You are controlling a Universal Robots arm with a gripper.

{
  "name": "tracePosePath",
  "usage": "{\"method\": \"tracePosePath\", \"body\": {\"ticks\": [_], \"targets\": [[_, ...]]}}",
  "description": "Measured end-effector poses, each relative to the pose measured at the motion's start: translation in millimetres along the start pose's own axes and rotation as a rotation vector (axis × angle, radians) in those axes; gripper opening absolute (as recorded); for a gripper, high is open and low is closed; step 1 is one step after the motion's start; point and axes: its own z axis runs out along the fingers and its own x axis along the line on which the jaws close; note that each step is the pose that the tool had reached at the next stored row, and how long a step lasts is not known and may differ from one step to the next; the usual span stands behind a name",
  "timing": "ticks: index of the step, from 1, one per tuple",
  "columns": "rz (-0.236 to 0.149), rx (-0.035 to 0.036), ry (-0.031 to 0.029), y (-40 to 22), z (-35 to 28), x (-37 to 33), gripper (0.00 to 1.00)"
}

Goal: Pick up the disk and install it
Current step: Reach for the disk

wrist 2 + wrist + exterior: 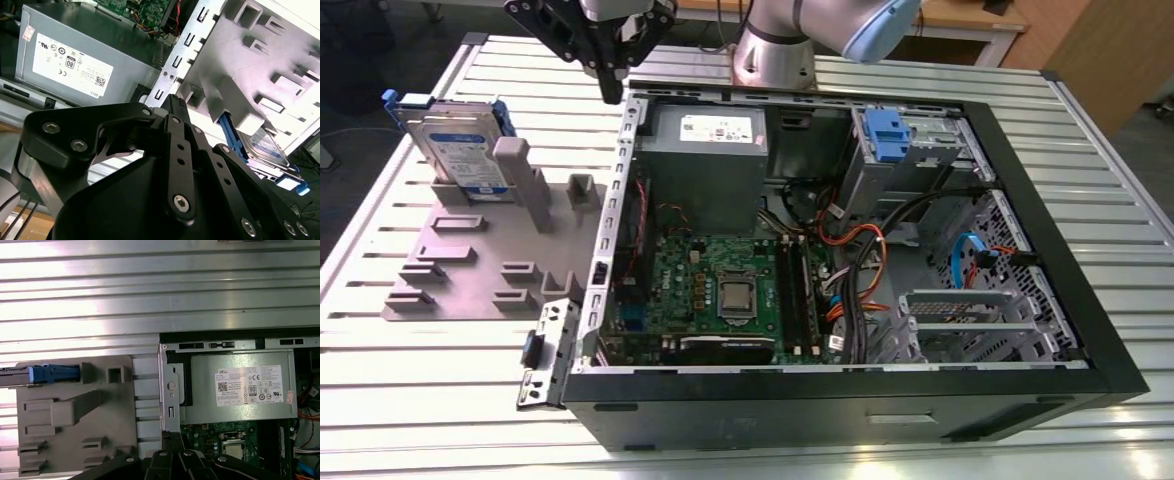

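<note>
The disk is a silver drive with a white-and-blue label in a blue carrier. It stands upright on edge in a slot of the grey holder plate, on the exterior view's left. It shows edge-on in the first wrist view and label-side in the second wrist view. My black gripper hangs above the case's rear corner, to the exterior view's right of the disk and apart from it. Its fingers meet at the tips in both wrist views, holding nothing.
An open computer case lies on the slatted metal table. Inside it are a grey power supply, a motherboard, cables, and a drive bay with a blue latch. The arm's base stands behind the case.
</note>
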Motion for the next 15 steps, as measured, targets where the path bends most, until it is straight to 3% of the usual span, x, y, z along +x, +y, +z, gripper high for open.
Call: {"method": "tracePosePath", "body": {"ticks": [15], "targets": [[0.0, 0.0, 0.0, -0.3, 0.1, 3.3, 0.11]]}}
